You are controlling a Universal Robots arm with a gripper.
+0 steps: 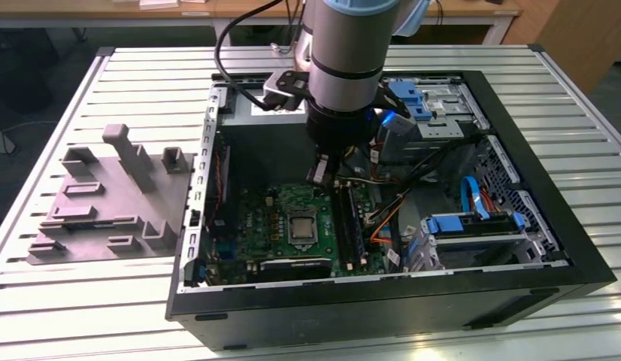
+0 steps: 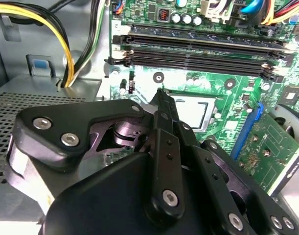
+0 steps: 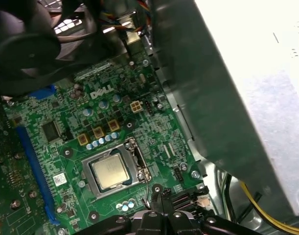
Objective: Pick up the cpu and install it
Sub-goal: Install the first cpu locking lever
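Note:
The cpu [image 3: 110, 172], a flat square chip with a dull silver top, lies in the motherboard socket [image 3: 135, 155]; it also shows pale in the second wrist view [image 2: 192, 110] and in the exterior view [image 1: 301, 226]. My gripper [image 1: 325, 171] hangs inside the open computer case, a short way above the green motherboard [image 1: 265, 218] and just off the socket's edge. Its black fingertips [image 2: 160, 94] meet in a point with nothing between them, and in the first wrist view the gripper [image 3: 159, 195] stands just beside the socket's frame.
A grey plastic fixture [image 1: 100, 203] with upright blocks sits on the slatted table at the exterior view's left. Inside the case are black memory slots [image 2: 198, 49], yellow and black cables [image 2: 66, 49], a blue-tabbed drive cage [image 1: 471, 226] and a metal box wall [image 3: 227, 88].

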